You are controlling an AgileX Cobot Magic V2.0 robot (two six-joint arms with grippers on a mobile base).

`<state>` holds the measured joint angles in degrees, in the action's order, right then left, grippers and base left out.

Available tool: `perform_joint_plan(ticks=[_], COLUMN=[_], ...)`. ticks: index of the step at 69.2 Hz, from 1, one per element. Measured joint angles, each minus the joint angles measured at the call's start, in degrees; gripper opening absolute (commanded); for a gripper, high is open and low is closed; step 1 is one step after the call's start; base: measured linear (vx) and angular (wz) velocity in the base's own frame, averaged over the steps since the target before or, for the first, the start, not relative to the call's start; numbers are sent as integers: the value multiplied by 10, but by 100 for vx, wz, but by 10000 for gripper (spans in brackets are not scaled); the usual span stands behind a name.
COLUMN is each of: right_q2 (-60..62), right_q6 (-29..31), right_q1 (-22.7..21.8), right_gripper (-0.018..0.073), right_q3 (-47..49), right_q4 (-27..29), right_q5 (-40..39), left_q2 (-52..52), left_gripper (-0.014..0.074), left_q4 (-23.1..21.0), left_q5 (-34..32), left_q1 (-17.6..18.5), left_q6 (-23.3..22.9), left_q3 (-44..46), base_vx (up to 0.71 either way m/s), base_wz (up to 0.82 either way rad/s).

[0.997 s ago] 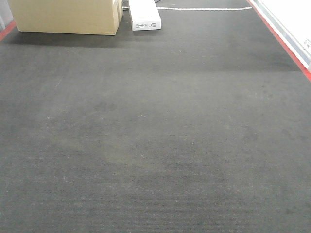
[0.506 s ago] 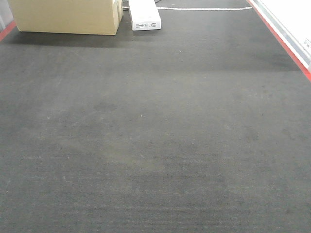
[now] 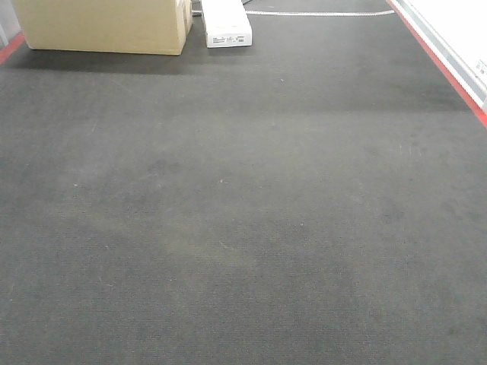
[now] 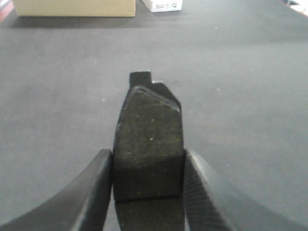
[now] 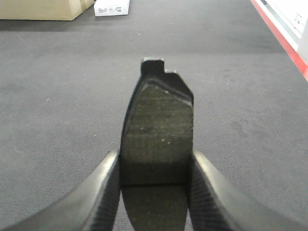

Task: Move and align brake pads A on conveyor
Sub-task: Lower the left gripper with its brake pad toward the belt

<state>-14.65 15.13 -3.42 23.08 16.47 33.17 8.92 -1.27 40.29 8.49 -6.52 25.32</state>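
Right claw [image 5: 155, 166] gripping a brake pad [image 5: 158, 125].
Rough friction face up, it juts forward with the dark conveyor [image 5: 62, 96] beneath; a red strip [image 5: 284, 41] edges the right.

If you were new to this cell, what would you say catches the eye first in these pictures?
The left hand grips a brake pad, which fills the middle of its wrist view, and the right hand grips a second brake pad the same way. From the front, the wide dark conveyor shows no pads, only a cardboard box and a white box at its far end, towards the left.
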Motion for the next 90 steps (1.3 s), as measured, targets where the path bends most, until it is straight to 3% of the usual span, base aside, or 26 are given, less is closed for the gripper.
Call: perform_joint_plan(ticks=[10, 21, 58, 90], right_q2=[0, 0, 0, 0], right_q6=[0, 0, 0, 0], right_q1=[0, 0, 0, 0], right_gripper=[-5, -5, -5, -5], right_q3=[0, 0, 0, 0], right_q4=[0, 0, 0, 0], right_q5=[0, 0, 0, 0], left_q2=[71, 207, 629, 843], left_gripper=[-1, 4, 31, 90], left_q4=[54, 93, 94, 94], left_q5=[1, 1, -43, -59], left_q1=[0, 0, 0, 0], left_q6=[-69, -100, -92, -64], left_q3=[23, 71, 209, 290], base_vx=[0, 0, 0, 0], base_wz=[0, 0, 0, 0])
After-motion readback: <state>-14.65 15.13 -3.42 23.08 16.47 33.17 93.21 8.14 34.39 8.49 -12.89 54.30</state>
